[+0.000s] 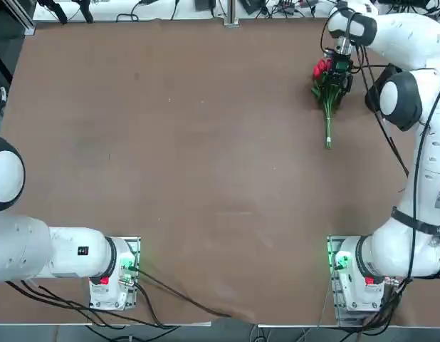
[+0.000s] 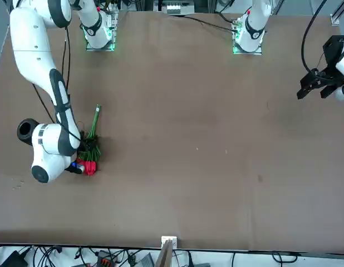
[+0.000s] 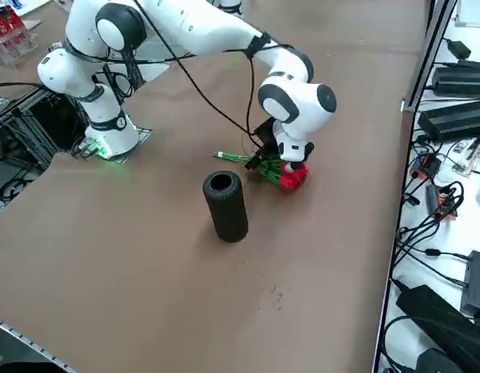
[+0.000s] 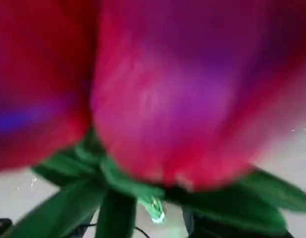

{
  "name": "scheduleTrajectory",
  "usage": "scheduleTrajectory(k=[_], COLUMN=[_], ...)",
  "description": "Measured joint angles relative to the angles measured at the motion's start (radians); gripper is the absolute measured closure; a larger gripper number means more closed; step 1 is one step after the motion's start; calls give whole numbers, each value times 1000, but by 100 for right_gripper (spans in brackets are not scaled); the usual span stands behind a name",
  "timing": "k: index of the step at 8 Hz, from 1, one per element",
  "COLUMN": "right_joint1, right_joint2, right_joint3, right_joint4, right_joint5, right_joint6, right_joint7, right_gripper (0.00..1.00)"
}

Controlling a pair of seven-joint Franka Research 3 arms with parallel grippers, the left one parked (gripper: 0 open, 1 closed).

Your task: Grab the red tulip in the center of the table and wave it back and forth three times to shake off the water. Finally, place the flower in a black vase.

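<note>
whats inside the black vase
Through the round mouth of the black vase only a dark hollow shows, no stem sticking out; its bottom is hidden by the walls.

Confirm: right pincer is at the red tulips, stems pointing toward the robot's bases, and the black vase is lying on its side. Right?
Vase state is wrong: the right side view shows the black vase standing upright. Rest of the statement is unchanged.

Even light and soft shadows lie across my bench [image 1: 206, 157]; at my wrist, the nearest petals [image 4: 168, 99] blur.
</note>
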Motion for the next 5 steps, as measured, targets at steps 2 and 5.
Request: scheduleTrajectory(k=[2,5], right_joint1=[0,-1], right_joint2=[3,-2], right_joint3=[0,0], right_joint4=[-30,-32], right_joint5=[0,2], right_joint6=[48,50], right_joint7=[0,0], right_gripper=[9,33])
